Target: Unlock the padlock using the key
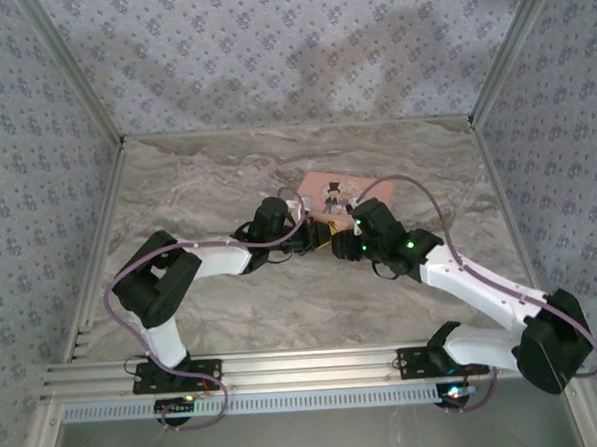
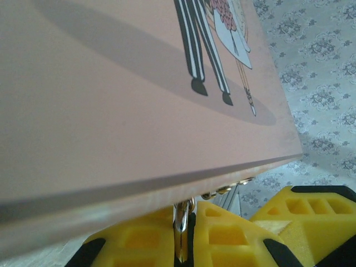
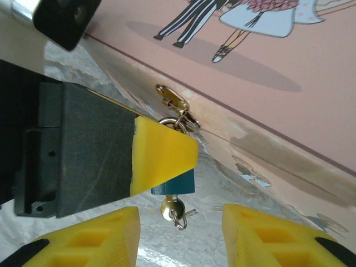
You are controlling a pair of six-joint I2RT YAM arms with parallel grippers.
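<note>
The small dark blue-grey padlock (image 3: 181, 182) hangs by its silvery shackle from the brass hasp (image 3: 172, 100) on the front of the pink tin (image 1: 329, 194). A brass key (image 3: 172, 207) with a small ring sticks out of the padlock's underside. My left gripper (image 2: 190, 218) is shut on the padlock; its yellow finger (image 3: 160, 154) covers most of the lock body in the right wrist view. In the left wrist view the lock is a silvery sliver (image 2: 181, 236) between the pads. My right gripper (image 3: 179, 240) is open just below the key, one finger on each side, touching nothing.
The pink tin's lid (image 2: 139, 94) with the cartoon couple looms close over the left wrist camera. Both arms meet at the tin's near side in the middle of the marble-patterned table (image 1: 216, 178). Patterned walls enclose the table on three sides.
</note>
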